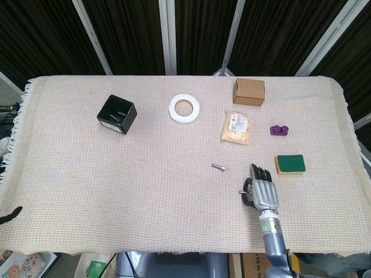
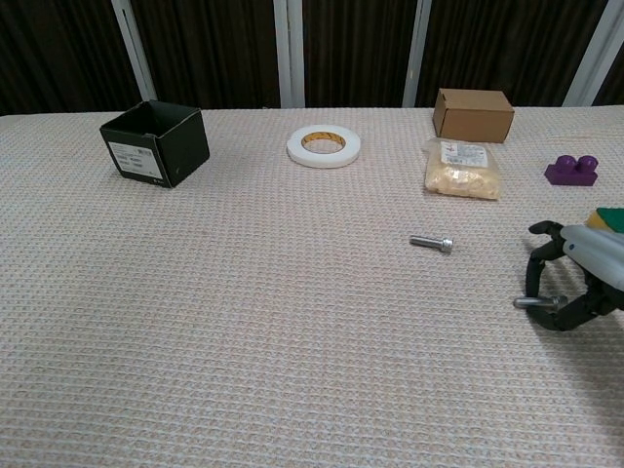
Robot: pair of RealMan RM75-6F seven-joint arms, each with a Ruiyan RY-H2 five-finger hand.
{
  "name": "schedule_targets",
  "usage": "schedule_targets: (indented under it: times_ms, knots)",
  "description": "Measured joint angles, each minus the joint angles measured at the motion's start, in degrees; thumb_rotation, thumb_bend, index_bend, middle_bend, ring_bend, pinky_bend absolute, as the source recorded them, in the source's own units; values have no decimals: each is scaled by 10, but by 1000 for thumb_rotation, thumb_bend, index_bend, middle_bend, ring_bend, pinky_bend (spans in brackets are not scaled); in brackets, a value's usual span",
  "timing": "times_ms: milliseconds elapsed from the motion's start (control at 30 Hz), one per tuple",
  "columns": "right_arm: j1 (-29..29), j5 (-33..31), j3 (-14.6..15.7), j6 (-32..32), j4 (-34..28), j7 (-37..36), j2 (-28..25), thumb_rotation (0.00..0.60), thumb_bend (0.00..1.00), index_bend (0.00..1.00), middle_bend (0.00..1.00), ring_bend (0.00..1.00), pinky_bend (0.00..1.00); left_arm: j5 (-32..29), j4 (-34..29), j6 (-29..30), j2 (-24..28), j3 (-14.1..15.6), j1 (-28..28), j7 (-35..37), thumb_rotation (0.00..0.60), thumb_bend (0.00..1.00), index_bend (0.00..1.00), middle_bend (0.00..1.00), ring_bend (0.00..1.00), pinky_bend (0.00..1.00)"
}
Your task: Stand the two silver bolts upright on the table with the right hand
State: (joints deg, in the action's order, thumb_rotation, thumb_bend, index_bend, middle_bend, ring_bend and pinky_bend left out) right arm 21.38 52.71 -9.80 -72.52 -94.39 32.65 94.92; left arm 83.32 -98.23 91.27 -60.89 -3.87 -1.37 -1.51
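A: Near edge first. Right hand (image 2: 570, 283) sits low over the table (image 1: 87, 191) at the right, fingers curled down around one bolt (image 2: 531, 303).

B: Holding it?

A: Fingertips touch it at the head end and the hand is closed on it. The bolt lies flat on the cloth, shank pointing left. Head view agrees: right hand (image 1: 262, 190), bolt (image 1: 242, 193) poking out at its left side.

B: Second bolt?

A: Second bolt (image 2: 431, 243) lies flat too, free, a little further in and to the left of the hand. Head view: (image 1: 218, 167).

B: Left hand?

A: Only a dark tip (image 1: 10, 215) at the near left edge; cannot tell its state.

B: Further back?

A: Green sponge (image 1: 289, 164) beside the right hand, then purple block (image 2: 571, 170) and packet (image 2: 463, 168). Far row: black box (image 2: 156, 142), tape roll (image 2: 324, 146), cardboard box (image 2: 474, 114).
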Motion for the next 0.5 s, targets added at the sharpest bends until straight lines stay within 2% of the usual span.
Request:
schedule_targets:
  times_ms: [500]
  knots:
    - [1, 23, 4, -11, -35, -15, -13, 600, 355, 586, 0, 1, 20, -1, 0, -1, 0, 0, 1, -2, 600, 147, 136, 123, 7, 81]
